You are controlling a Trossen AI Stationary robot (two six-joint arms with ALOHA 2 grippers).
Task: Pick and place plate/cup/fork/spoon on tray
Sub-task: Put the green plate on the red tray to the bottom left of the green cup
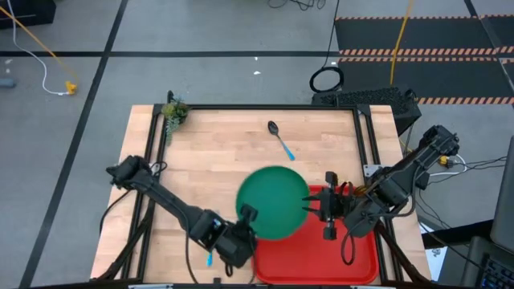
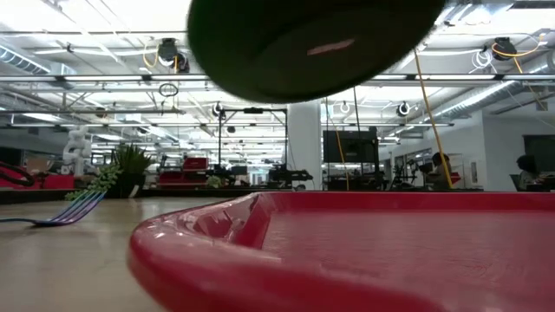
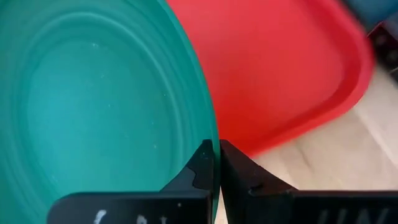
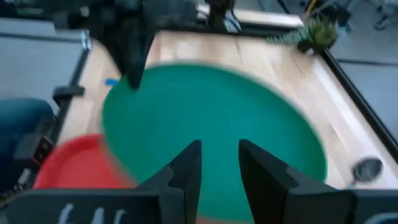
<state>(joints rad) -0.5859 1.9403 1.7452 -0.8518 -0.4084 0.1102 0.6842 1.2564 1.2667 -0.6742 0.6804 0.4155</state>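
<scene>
The dark-green plate [image 1: 273, 201] is held up over the far left part of the red tray [image 1: 353, 257]; the low view shows its underside [image 2: 312, 43] above the tray's rim [image 2: 217, 251]. My left gripper [image 1: 247, 215] is shut on the plate's near left rim. My right gripper [image 1: 313, 205] is open over the tray, by the plate's right edge, with the plate showing between and beyond its fingers [image 4: 219, 155]. The spoon [image 1: 279, 138] lies on the table at the far middle. The fork [image 2: 69, 212] lies on the table left of the tray. The cup is out of view. My left gripper pinches the plate's rim [image 3: 211, 140] between its two fingers, at the plate's near left side. The fingers come from the table's near left. The plate is lifted clear of the table and the tray, roughly level.
A small green plant [image 1: 173, 112] stands at the table's far left corner. Black frame rails run along the table's left and right edges. The tray's raised rim fills the foreground of the low view.
</scene>
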